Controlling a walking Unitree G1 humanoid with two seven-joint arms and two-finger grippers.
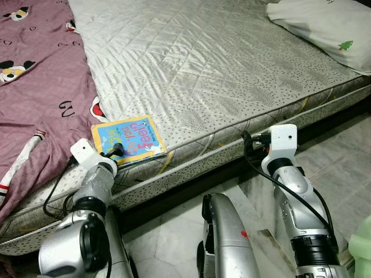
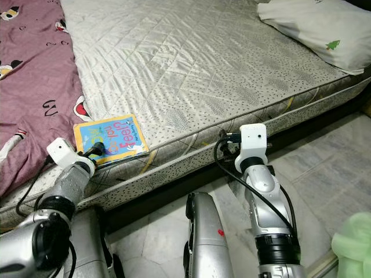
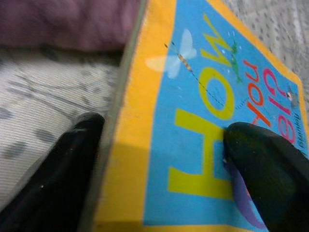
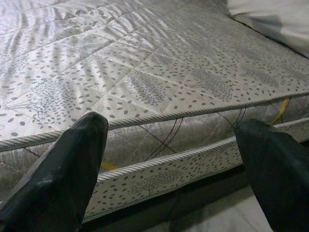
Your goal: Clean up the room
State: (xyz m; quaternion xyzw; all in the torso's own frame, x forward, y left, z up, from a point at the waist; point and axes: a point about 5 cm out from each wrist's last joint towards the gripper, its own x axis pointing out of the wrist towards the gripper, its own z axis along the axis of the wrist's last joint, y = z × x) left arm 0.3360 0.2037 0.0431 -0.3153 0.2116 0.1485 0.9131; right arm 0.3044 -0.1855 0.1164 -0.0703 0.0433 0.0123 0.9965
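Lying flat at the near left edge of the mattress [image 1: 220, 75]: one children's book [image 1: 128, 139], blue cover with yellow border, just beside a purple patterned blanket [image 1: 40, 98] at far left. Left gripper [image 3: 159, 159]: fingers apart, straddling the book's left edge, one finger [image 3: 263, 169] over the cover, the other at its side. Right gripper [image 4: 169, 159]: fingers spread wide, holding nothing, facing the mattress's near side. White pillow [image 1: 324, 26]: far right corner. Tiled floor [image 1: 342, 174] below.

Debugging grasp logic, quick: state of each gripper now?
Left gripper: open, fingers straddling the book edge.
Right gripper: open, empty, facing the mattress side.
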